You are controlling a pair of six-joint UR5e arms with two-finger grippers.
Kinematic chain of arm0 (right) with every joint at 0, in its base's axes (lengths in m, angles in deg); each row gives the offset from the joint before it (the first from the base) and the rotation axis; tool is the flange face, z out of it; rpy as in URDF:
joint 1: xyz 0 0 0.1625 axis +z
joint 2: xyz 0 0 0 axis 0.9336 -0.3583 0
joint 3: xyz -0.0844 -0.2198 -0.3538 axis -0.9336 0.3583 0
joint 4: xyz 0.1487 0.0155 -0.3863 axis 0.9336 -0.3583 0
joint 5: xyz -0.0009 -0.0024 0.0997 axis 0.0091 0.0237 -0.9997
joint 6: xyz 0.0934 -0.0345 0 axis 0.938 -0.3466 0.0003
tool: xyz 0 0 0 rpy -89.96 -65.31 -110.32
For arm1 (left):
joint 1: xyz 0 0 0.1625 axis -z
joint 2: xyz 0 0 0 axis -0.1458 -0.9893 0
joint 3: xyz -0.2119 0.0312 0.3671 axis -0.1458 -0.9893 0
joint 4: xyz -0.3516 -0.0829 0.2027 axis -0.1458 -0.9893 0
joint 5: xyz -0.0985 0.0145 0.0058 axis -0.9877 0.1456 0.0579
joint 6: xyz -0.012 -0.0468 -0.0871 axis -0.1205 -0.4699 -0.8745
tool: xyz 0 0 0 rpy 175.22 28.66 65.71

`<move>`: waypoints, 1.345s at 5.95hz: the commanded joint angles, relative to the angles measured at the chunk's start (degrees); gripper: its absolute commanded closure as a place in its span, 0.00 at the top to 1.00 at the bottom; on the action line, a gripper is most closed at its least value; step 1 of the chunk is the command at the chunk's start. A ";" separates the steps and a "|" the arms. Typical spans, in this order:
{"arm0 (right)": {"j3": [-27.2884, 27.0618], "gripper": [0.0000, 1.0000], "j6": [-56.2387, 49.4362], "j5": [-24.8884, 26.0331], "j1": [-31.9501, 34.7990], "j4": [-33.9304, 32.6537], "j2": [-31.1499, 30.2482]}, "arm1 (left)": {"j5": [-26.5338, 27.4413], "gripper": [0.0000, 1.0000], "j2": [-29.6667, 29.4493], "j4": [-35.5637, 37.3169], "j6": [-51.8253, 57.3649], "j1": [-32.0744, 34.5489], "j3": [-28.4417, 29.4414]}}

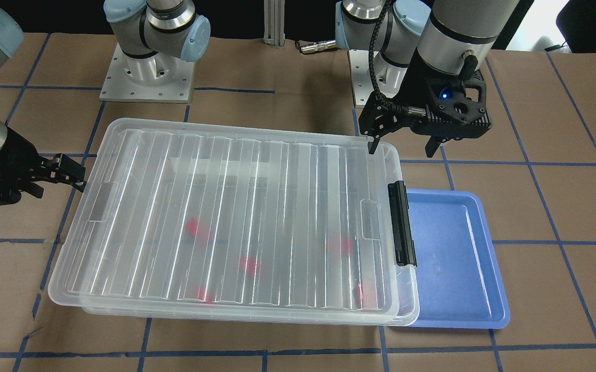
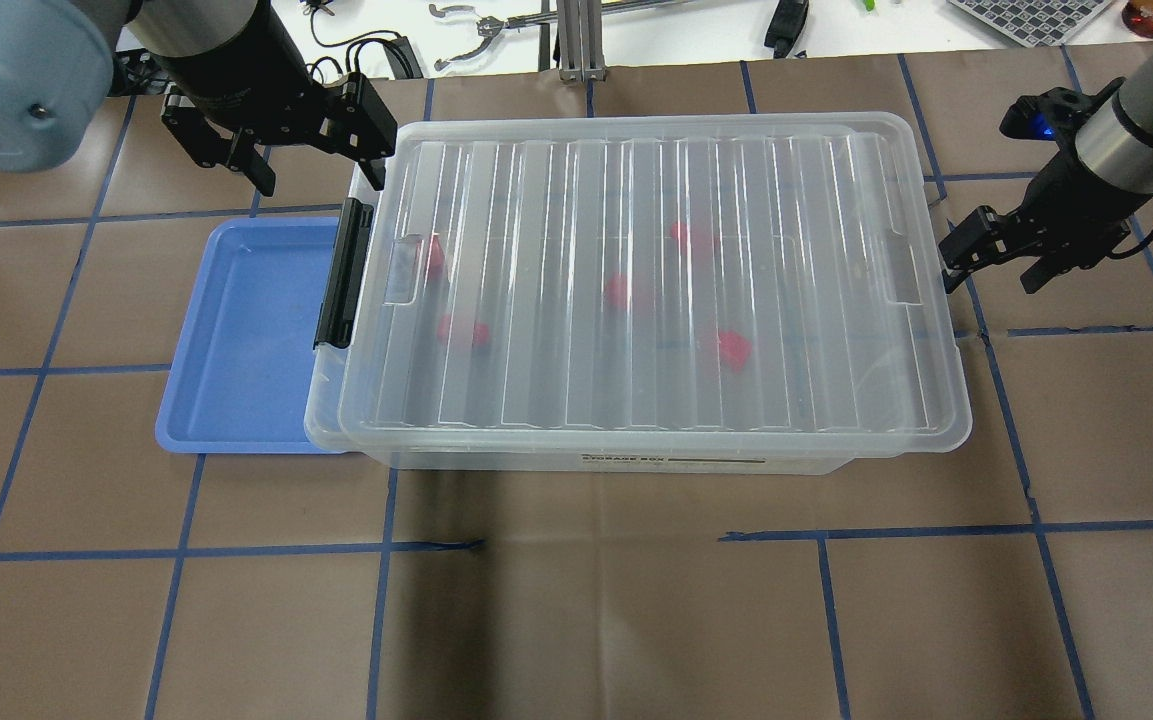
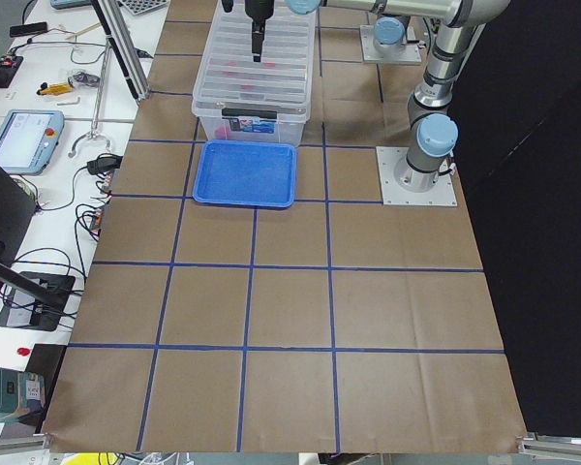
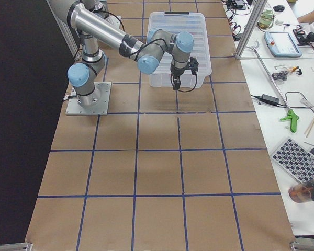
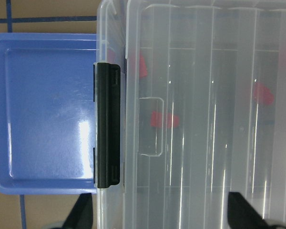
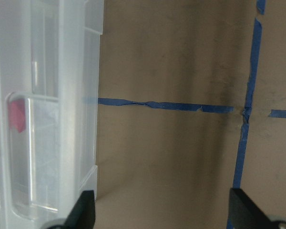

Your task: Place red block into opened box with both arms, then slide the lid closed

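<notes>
BOX LOADED, LID NOT QUITE HOME: 5 red blocks (image 2: 626, 292) lie inside the clear box (image 2: 576, 462), seen through the ribbed lid (image 2: 656, 200) resting on top. In the overhead view the lid sits slightly toward 3 o'clock, baring the rim beside the black latch bar (image 2: 344, 272). The left gripper (image 2: 321, 180), fingers apart, hangs at the box's 10 o'clock corner. The right gripper (image 2: 991, 272), also spread, hovers just off the 3 o'clock end. A hard shove from there could skid the whole box over the blue tray (image 2: 236, 330) at 9 o'clock, or ride the lid up on the latch. The front-wall label appears to read "STORAGE BOX".
</notes>
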 commanded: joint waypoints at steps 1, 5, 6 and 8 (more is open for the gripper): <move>-0.03 1.00 0.11 -0.50 1.01 0.00 -0.06 | 0.00 0.98 -0.09 0.00 0.09 0.01 0.00; 11.78 1.00 6.02 6.94 6.42 5.75 -2.96 | 0.00 0.98 -0.09 0.00 0.00 0.10 0.00; 17.93 1.00 14.61 7.15 10.72 12.67 -2.35 | 0.00 0.98 -0.17 0.00 0.09 0.10 0.00; 24.65 1.00 30.79 7.15 17.42 20.63 -1.55 | 0.08 0.98 0.00 -0.09 0.00 0.10 0.09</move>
